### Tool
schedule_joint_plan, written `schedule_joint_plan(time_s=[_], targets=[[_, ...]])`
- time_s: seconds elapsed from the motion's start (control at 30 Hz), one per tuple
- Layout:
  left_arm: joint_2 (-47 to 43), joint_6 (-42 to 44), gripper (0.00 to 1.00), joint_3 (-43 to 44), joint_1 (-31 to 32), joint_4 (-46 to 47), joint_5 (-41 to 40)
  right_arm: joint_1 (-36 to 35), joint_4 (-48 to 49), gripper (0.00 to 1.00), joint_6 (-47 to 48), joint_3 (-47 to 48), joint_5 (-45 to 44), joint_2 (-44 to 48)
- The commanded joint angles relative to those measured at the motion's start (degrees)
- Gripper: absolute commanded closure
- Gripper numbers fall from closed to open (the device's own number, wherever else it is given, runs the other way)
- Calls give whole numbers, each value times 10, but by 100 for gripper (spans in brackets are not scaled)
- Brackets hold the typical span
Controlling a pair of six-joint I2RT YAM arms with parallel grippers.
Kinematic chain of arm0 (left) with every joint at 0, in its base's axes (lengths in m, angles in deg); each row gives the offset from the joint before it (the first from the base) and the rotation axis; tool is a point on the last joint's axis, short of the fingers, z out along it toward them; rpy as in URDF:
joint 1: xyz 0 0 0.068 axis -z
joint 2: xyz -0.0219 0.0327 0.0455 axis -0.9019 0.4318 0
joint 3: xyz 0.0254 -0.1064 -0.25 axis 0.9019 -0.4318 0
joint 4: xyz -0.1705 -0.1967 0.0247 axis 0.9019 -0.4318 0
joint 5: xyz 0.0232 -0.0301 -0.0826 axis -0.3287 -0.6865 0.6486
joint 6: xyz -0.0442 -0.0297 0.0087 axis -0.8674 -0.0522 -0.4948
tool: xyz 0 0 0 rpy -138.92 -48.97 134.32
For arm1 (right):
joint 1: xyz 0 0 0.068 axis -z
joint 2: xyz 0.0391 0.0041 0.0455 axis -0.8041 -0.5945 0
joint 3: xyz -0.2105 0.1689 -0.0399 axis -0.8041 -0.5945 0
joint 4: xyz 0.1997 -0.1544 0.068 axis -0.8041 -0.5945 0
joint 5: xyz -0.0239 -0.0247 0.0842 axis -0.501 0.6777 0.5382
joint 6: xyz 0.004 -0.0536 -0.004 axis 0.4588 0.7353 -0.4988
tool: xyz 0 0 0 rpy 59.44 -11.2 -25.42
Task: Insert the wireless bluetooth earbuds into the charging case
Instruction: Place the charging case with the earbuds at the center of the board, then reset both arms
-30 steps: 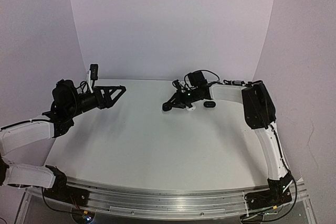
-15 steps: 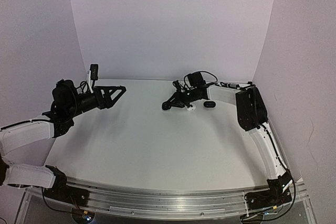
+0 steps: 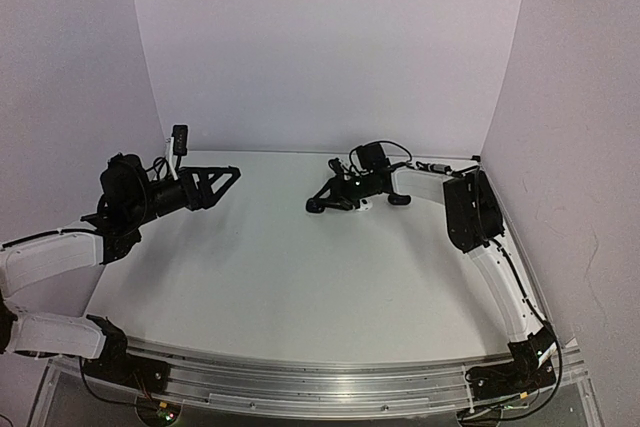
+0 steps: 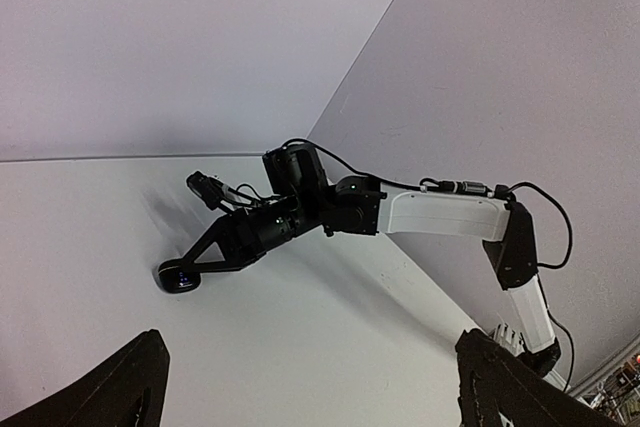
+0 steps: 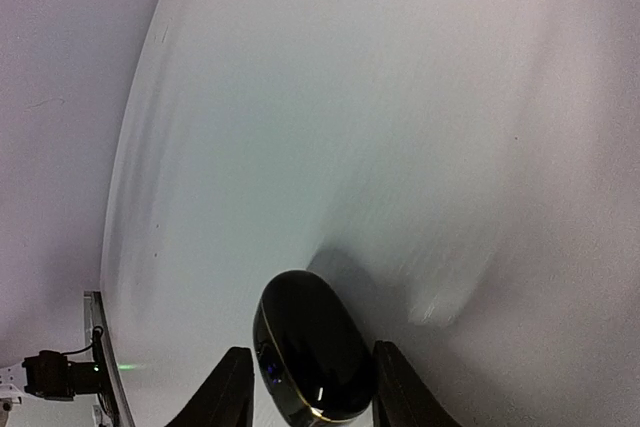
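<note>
My right gripper (image 3: 316, 205) is opening around a closed black pebble-shaped charging case (image 5: 311, 358), which sits low at the table between the fingertips (image 5: 231, 389). The case also shows in the left wrist view (image 4: 180, 278) with a small blue light on its side. A small white object (image 3: 366, 204) and a second black case (image 3: 399, 199) lie just behind the right gripper; I cannot tell if the white one is an earbud. No earbud shows clearly. My left gripper (image 3: 222, 177) is open, empty and raised over the far left of the table, its fingertips (image 4: 120, 387) wide apart.
A small black camera on a white post (image 3: 179, 137) is mounted on my left gripper. The white table (image 3: 280, 277) is bounded by curved white walls at the back and sides. The right arm's forearm (image 3: 465, 209) runs along the right edge.
The right arm's elbow has shifted slightly left, and its gripper has come down slightly. The left arm has not moved.
</note>
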Motion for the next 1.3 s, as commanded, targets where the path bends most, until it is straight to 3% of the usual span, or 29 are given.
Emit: schedule_joint_plan(time_s=[0.0,0.43,0.7,0.87,1.07,1.27], targets=[[-9,-2,0,-1,0,20,6,4,-4,57,2,29,-5,-22],[-8,0,0,-4,0,24,14,3,-4,47,14,58,-42,7],[-4,36,0,2,0,-7,-14,3,-3,43,42,35,-83,125],[-4,86,0,3,-23,-73,-106,24,0,32,76,-124,-237,290],[-4,83,0,-28,-128,-126,-164,100,20,20,53,-409,-431,506],[-28,94,0,-91,-192,-133,-229,185,99,13,60,-708,-519,746]])
